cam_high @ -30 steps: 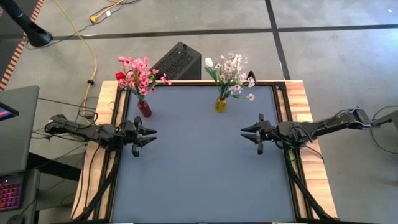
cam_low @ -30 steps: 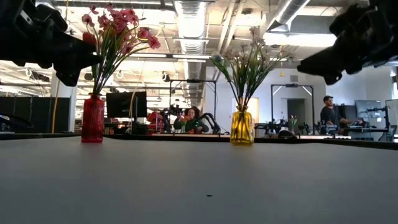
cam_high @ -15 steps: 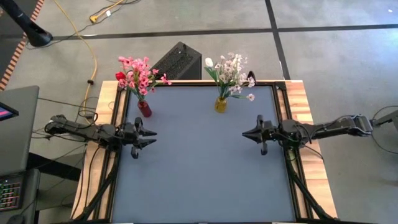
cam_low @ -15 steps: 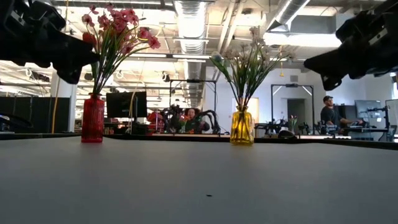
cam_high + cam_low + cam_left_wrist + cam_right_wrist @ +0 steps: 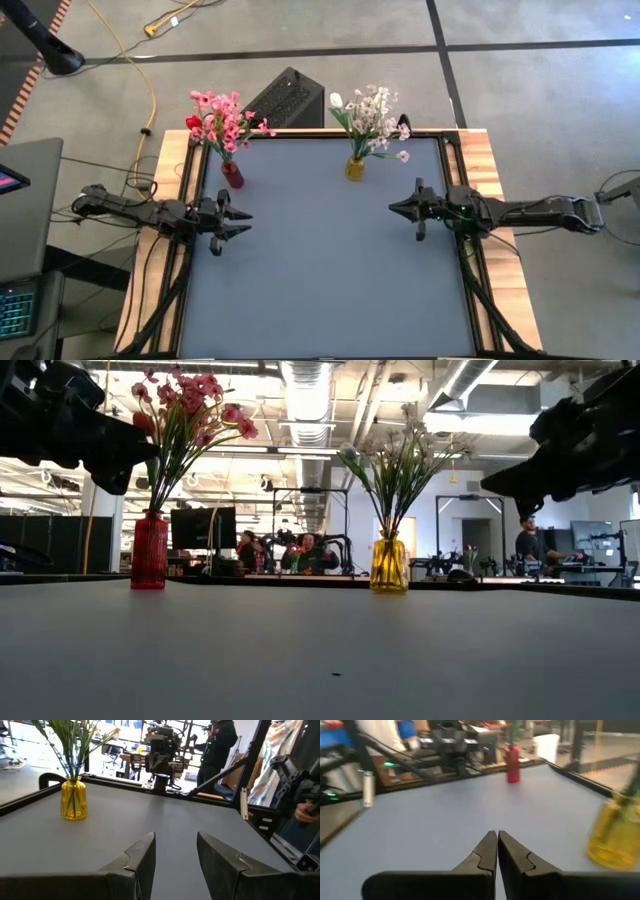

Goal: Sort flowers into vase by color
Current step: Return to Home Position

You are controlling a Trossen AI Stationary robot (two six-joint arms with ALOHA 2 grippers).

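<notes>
A red vase stands near the table's far left, holding pink sprays and a red bud by their stems. A yellow vase stands at the far edge's middle with white buds and pale sprays. The low view shows the red vase and the yellow vase upright on their bases. My left gripper hovers open at the left side, nearer than the red vase; its fingers are apart. My right gripper hovers at the right side, fingers shut on nothing.
The grey mat lies between the arms and toward the near edge. Dark rails and wooden borders run along both sides. A black box sits beyond the far edge. People and equipment fill the room behind.
My right arm has stretched out lower, its elbow swinging toward the near edge, and its gripper has sunk a little while staying at the table's right side. The vases and flowers have not moved.
</notes>
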